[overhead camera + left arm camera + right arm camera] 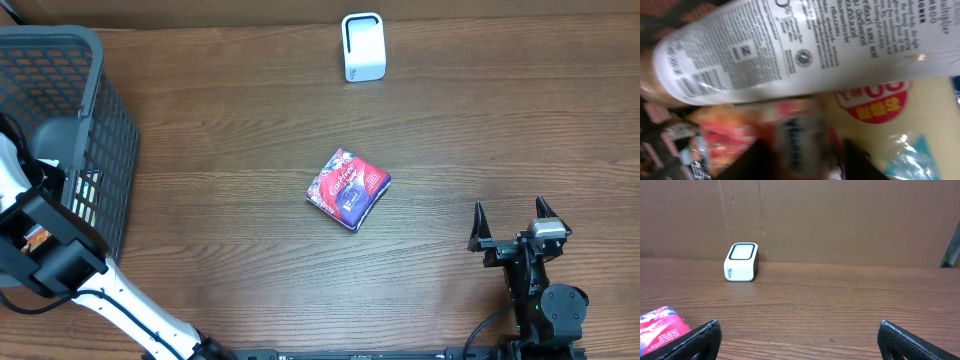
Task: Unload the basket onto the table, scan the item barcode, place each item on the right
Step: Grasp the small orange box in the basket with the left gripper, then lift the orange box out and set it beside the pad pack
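My left arm [40, 250] reaches down into the grey basket [100, 95] at the far left. In the left wrist view, a blurred red and white packet [797, 135] lies between the dark fingers of my left gripper [802, 152]. The blur hides whether the jaws press on it. A white barcode scanner [363, 47] [741, 261] stands at the table's far edge. A red and blue packet [348, 188] [660, 327] lies flat mid-table. My right gripper [512, 212] [799, 326] is raised at the front right, open and holding nothing.
Inside the basket, a white bottle [805, 45] lies across the top of the view, above a yellow packet [890, 125] and a teal wrapper [920, 160]. A brown cardboard wall [840, 220] stands behind the scanner.
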